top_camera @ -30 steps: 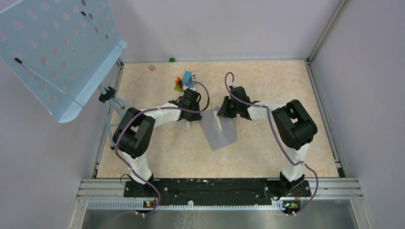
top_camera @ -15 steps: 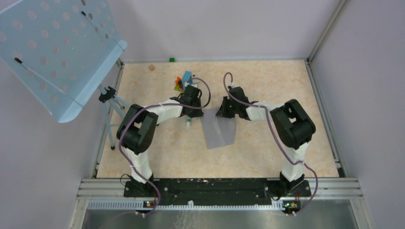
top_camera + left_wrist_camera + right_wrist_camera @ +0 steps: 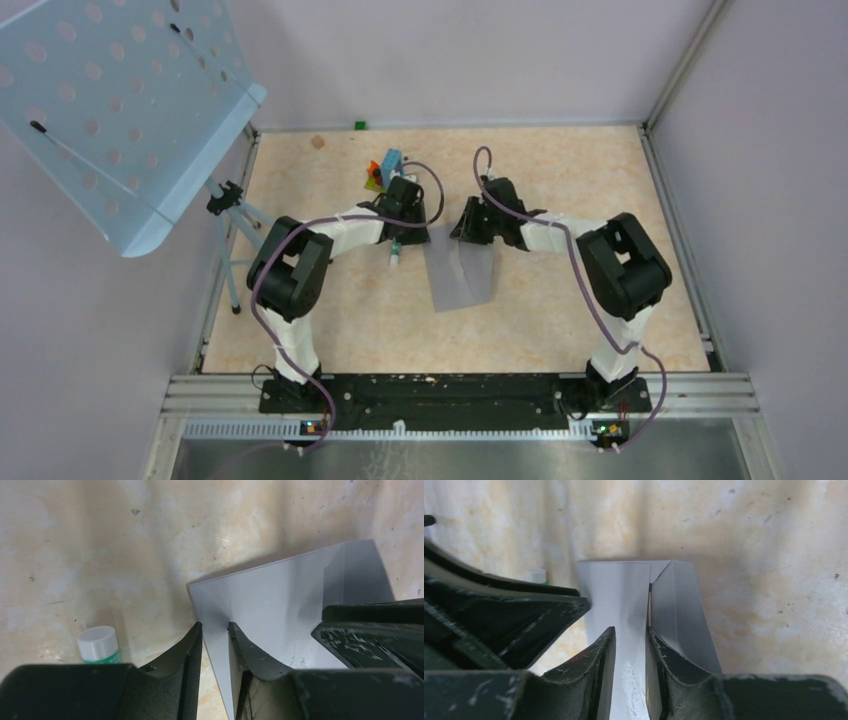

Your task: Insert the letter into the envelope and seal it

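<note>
Both sets of jaws are part open at the far end of the envelope [image 3: 462, 280]. My left gripper [image 3: 215, 635] is over its left edge and my right gripper [image 3: 630, 640] is opening and rising above the far edge a little to the right. The two sit just beside each other over the middle of the table [image 3: 560, 170]. From above, the grey sheet runs lengthwise away from the arm bases, with its far end under the fingers and its near end pointing back toward me, skewed slightly to the left. In the right wrist view a folded strip runs along its right side. A thin tan sliver [image 3: 648, 607] shows in the slit beside that fold, too small for me to tell what it is. A white glue stick [image 3: 98, 644] with a green band lies on the table just left of the envelope and beside the left fingers, apart from the paper. A cluster of blue, orange and green blocks [image 3: 384, 170] sits just beyond the left wrist. A perforated pale blue panel [image 3: 100, 100] on a tripod [image 3: 232, 215] stands off the table's left edge.
</note>
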### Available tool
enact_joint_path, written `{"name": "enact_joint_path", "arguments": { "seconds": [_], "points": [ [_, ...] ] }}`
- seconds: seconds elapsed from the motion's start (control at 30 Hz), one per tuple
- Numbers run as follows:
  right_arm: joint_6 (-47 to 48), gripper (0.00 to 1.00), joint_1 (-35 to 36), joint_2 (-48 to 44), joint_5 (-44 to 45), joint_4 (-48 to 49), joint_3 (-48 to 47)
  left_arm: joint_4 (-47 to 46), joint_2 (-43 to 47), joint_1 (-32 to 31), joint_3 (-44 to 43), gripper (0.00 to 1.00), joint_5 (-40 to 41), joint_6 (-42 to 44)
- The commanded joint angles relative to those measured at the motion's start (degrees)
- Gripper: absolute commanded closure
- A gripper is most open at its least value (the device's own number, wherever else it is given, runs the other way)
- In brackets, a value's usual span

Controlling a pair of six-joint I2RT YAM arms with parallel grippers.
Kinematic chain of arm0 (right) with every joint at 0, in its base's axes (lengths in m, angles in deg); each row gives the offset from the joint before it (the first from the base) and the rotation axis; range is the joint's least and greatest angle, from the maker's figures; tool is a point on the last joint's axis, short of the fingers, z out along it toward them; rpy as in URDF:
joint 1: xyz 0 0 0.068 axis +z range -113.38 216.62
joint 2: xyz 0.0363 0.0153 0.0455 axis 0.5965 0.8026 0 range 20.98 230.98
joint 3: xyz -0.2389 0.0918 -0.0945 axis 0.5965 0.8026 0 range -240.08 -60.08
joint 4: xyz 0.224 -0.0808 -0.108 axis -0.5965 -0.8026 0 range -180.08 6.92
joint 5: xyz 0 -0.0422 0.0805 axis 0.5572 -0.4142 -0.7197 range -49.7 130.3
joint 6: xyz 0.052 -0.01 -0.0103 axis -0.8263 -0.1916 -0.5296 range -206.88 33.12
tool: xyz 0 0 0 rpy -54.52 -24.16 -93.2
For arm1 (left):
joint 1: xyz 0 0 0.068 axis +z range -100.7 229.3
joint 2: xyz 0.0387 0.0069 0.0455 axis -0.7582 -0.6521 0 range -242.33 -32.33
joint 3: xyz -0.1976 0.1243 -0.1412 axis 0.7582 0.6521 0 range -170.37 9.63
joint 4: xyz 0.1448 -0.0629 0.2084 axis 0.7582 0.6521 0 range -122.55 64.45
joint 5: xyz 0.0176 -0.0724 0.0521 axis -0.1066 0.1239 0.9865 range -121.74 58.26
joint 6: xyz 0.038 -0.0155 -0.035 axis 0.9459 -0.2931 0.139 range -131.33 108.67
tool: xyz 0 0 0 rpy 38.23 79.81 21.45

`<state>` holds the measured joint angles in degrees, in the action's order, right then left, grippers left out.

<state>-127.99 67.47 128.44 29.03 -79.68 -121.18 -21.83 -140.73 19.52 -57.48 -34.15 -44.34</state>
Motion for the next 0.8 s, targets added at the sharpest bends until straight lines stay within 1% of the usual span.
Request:
{"name": "enact_joint_path", "arguments": {
  "seconds": [0.0,0.27,0.4,0.47,0.57,0.67,0.77],
  "points": [
    [-1.6,0.69,-0.6,-5.7,-1.7,1.9,1.0,-0.8,-1.5,-0.3,-2.4,0.68,-3.0,2.0],
    [-2.0,0.65,-1.0,-9.3,-1.4,0.8,0.9,1.6,0.9,-0.3,-6.5,0.60,-4.3,4.6],
    [-1.3,0.65,-1.4,-10.3,-1.6,-0.6,0.7,4.0,4.4,-0.3,-7.3,0.58,-4.7,5.3],
    [-0.8,0.64,-1.7,-11.5,-1.5,-1.1,1.4,6.5,7.0,-0.2,-6.8,0.55,-2.6,6.3],
    [0.2,0.61,-1.9,-13.6,-1.6,-2.5,2.3,10.1,11.4,0.1,-4.2,0.50,3.4,8.1],
    [1.3,0.54,-1.9,-16.0,-1.7,-3.2,4.3,12.3,14.7,1.7,-0.8,0.45,7.8,10.3],
    [2.1,0.48,-1.9,-18.3,-1.9,-3.3,5.8,14.7,16.5,3.0,1.2,0.42,8.7,11.6]
  ]
}}
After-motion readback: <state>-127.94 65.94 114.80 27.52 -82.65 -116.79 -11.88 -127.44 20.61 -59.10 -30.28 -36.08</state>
